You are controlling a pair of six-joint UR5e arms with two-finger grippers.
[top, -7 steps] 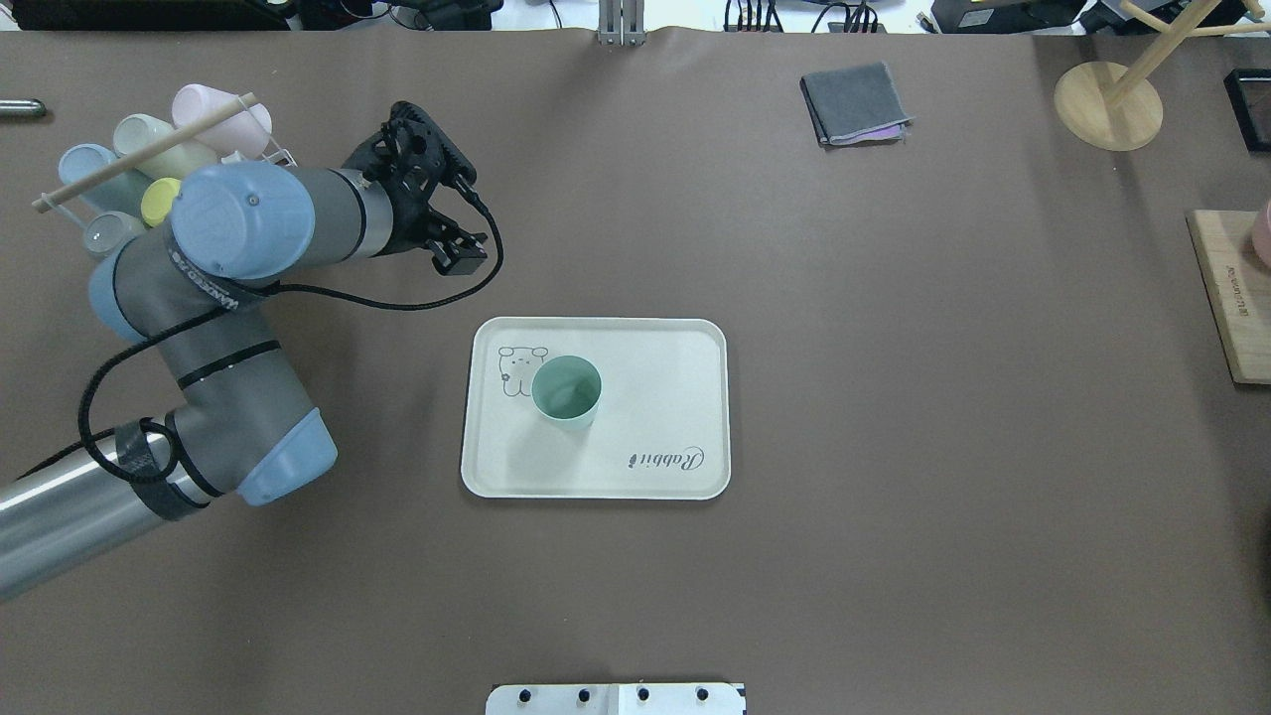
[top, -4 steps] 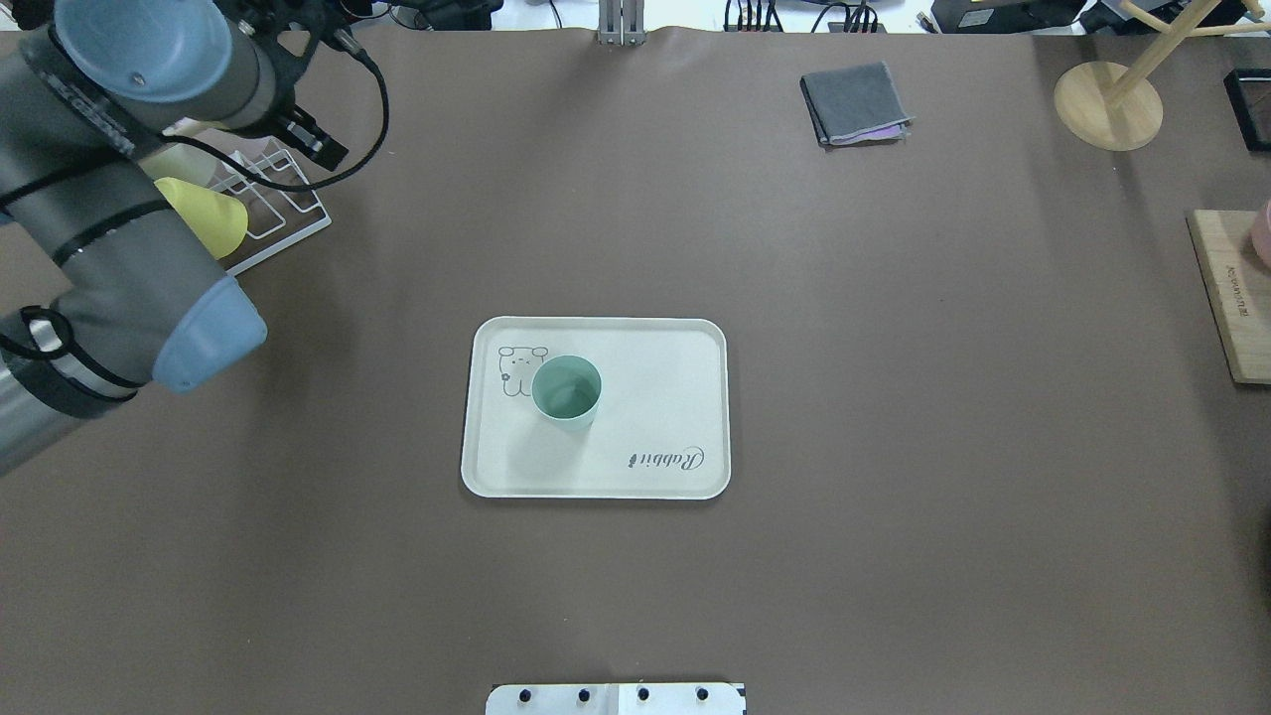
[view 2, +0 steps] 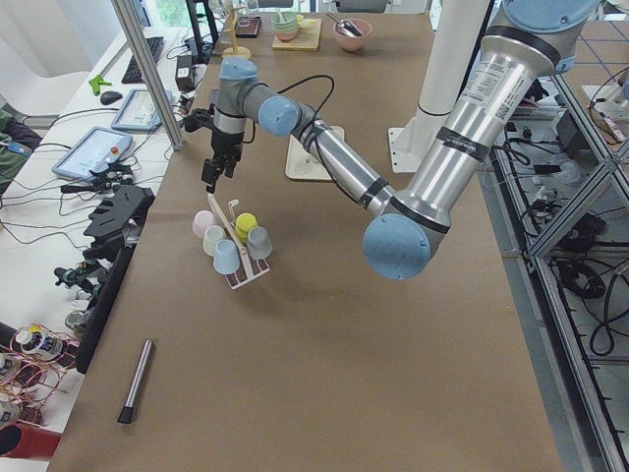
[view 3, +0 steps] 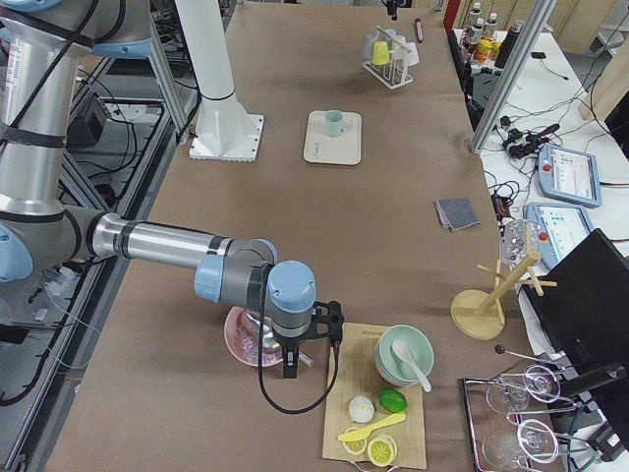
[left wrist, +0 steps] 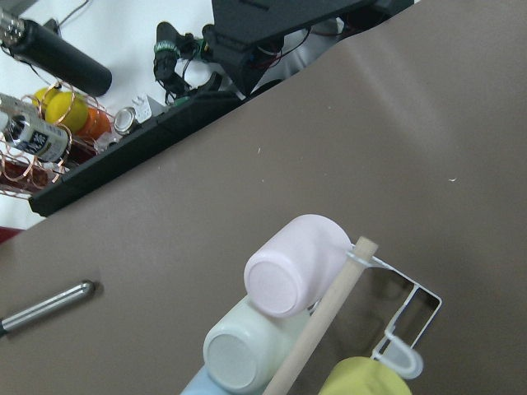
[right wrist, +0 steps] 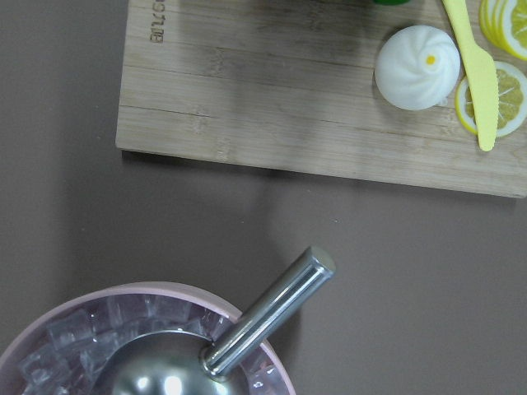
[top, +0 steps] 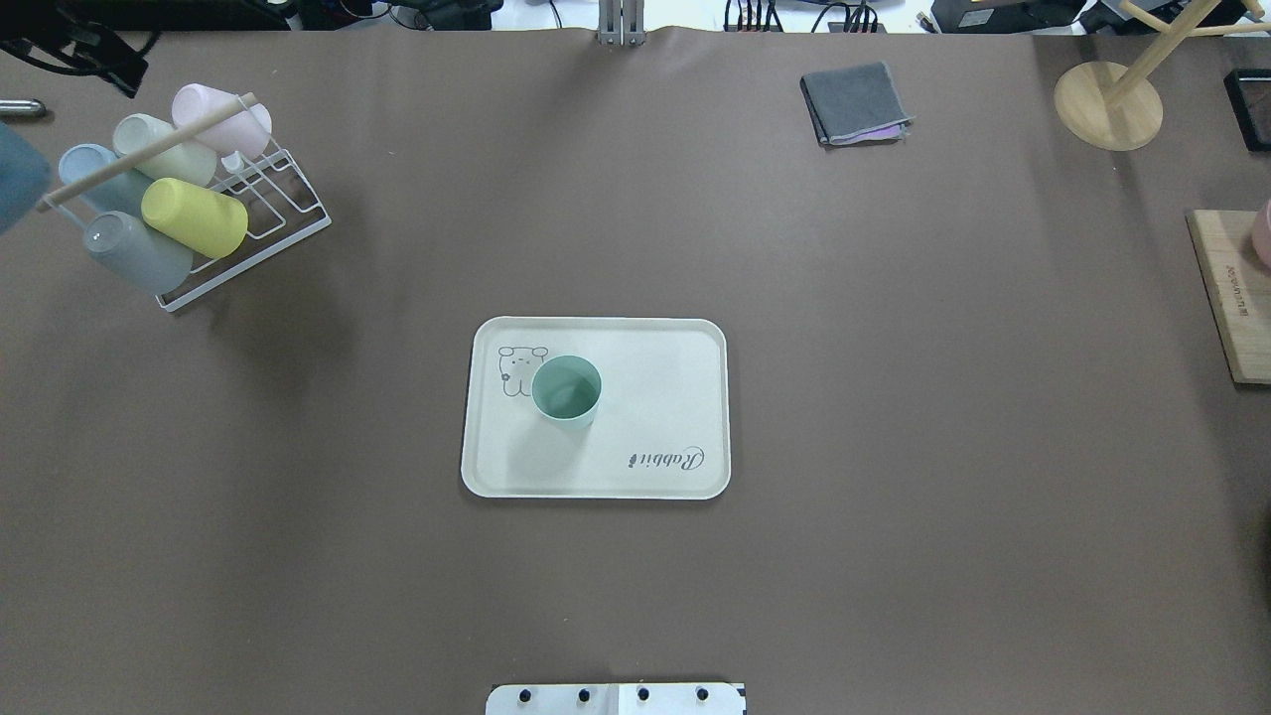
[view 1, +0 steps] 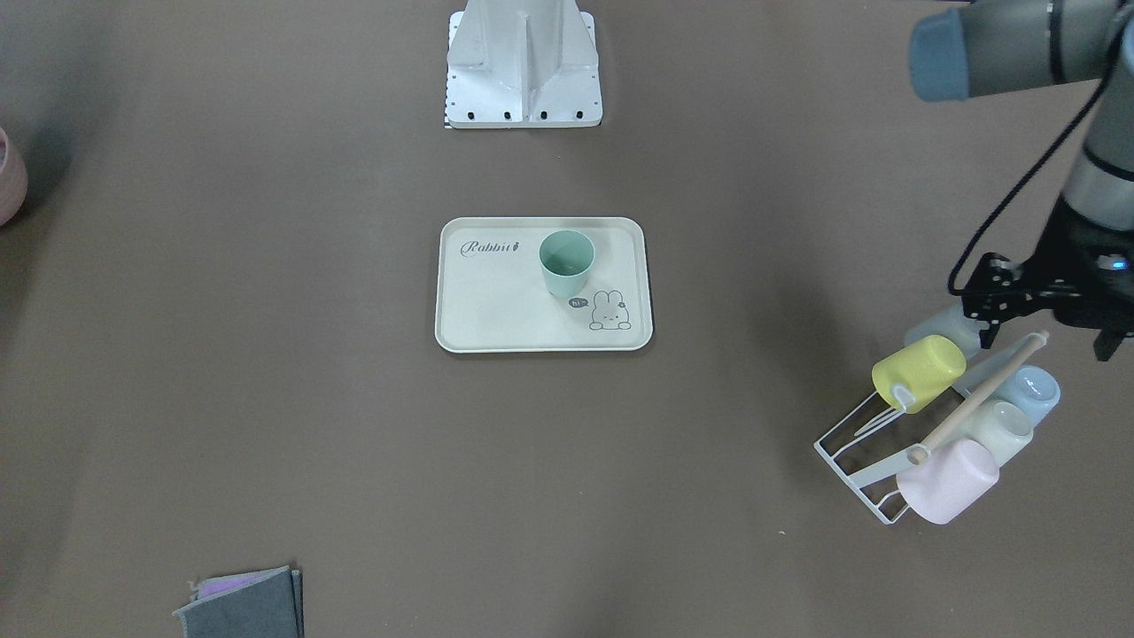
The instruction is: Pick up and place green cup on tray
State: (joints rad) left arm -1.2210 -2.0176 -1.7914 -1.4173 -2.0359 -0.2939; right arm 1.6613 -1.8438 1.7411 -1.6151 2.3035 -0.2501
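Observation:
The green cup [top: 566, 390] stands upright on the cream tray [top: 650, 397], beside the bunny drawing, with nothing touching it. It also shows in the front view [view 1: 566, 262] on the tray [view 1: 496, 306], and far off in the right side view [view 3: 335, 122]. My left gripper [view 1: 1103, 341] hovers over the cup rack at the table's left end, far from the tray; it also shows in the left side view [view 2: 210, 179]. It is wide open. My right gripper [view 3: 292, 366] hangs over a pink bowl; its jaws are wide open.
A white wire rack [top: 283, 214] holds yellow [top: 194, 216], pink [left wrist: 292, 263], pale and blue cups. A grey cloth [top: 854, 102], a wooden stand [top: 1107, 104] and a cutting board [top: 1226, 298] lie right. The pink ice bowl [right wrist: 82, 329] holds a metal scoop [right wrist: 272, 317].
My left arm has swung away from the tray's back-left corner to the table's far left, almost out of the overhead view. The green cup stays still on the tray.

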